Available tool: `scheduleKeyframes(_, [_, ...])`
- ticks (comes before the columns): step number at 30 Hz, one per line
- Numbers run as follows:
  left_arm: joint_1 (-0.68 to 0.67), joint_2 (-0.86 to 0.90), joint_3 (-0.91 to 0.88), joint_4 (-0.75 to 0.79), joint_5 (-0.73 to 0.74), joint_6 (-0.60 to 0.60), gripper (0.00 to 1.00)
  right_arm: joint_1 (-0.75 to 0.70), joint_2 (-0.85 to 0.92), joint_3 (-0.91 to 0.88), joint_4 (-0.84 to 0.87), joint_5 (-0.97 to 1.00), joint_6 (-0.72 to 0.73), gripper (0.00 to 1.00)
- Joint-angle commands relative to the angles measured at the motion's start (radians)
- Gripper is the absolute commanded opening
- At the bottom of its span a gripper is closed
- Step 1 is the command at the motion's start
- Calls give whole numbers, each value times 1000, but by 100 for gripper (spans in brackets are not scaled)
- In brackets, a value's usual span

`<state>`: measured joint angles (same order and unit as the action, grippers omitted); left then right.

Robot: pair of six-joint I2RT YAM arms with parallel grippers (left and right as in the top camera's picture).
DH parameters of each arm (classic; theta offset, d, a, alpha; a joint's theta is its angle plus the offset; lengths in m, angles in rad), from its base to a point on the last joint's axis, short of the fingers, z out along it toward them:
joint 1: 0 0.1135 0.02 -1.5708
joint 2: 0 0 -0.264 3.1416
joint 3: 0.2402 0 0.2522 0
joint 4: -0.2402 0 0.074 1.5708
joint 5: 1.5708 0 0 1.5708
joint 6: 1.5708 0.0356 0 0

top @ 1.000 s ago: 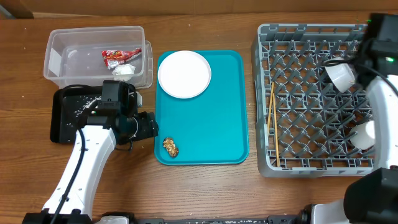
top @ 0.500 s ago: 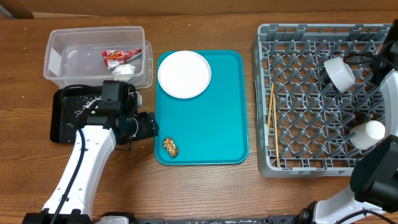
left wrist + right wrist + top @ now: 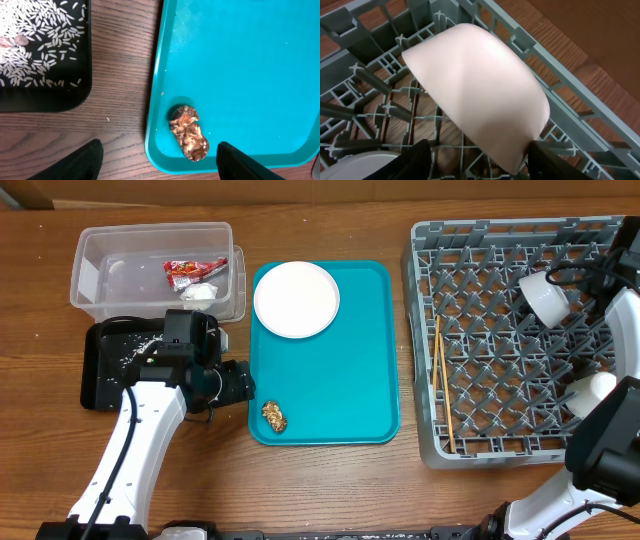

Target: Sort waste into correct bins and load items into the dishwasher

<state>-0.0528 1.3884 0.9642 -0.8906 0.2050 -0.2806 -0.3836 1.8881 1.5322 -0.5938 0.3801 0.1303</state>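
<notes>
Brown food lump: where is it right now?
In the overhead view, the brown food lump lies in the near-left corner of the teal tray, on the robot's left side. It is nearer the robot than the white plate and right of the black tray.

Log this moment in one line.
left gripper open near food lump on teal tray | right gripper open by bowl in rack | chopsticks in rack | plate on teal tray

Bright, even light from above, soft short shadows beside the clear tub (image 3: 150, 227) and grey rack (image 3: 500, 228), overhead view sharp, gentle shine on the pale bowl (image 3: 480, 95), close-up wrist views a little soft.
</notes>
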Motion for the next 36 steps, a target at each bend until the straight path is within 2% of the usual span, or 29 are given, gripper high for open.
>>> scheduleKeyframes(1, [-8, -12, 19, 1, -5, 11, 75, 6, -3, 36, 10, -69, -1, 67])
scheduleKeyframes(4, [-8, -12, 19, 1, -5, 10, 75, 6, -3, 36, 16, -177, -1, 68])
scheduleKeyframes(7, [-8, -12, 19, 0, -2, 6, 75, 6, -3, 36, 91, -434, -8, 76])
scheduleKeyframes(10, [-8, -12, 19, -3, -2, 3, 75, 6, -3, 36, 103, -562, -8, 75])
scheduleKeyframes(13, [-8, -12, 19, -11, -3, 4, 75, 6, -8, 36, 41, -536, -7, 76])
scheduleKeyframes(19, [-8, -12, 19, -10, -6, 4, 75, 6, -33, 36, -120, -300, 0, 79])
scheduleKeyframes(24, [-8, -12, 19, -10, -6, 4, 75, 6, -114, 36, -156, -291, 0, 81])
scheduleKeyframes(27, [-8, -12, 19, -9, -6, 4, 75, 8, -196, 36, -311, -307, 0, 80])
scheduleKeyframes(29, [-8, -12, 19, -2, -6, 4, 75, 8, -209, 36, -454, -368, 0, 72])
scheduleKeyframes(30, [-8, -12, 19, 2, -6, 4, 75, 8, -209, 36, -520, -404, 0, 63])
scheduleKeyframes(32, [-8, -12, 19, 5, -6, 4, 75, 11, -208, 29, -623, -499, 0, 35])
scheduleKeyframes(35, [-8, -12, 19, 5, -6, 4, 75, 33, -207, 14, -703, -585, 0, 14])
scheduleKeyframes(36, [-8, -12, 19, 6, -6, 4, 75, 47, -207, 6, -725, -582, 2, 13])
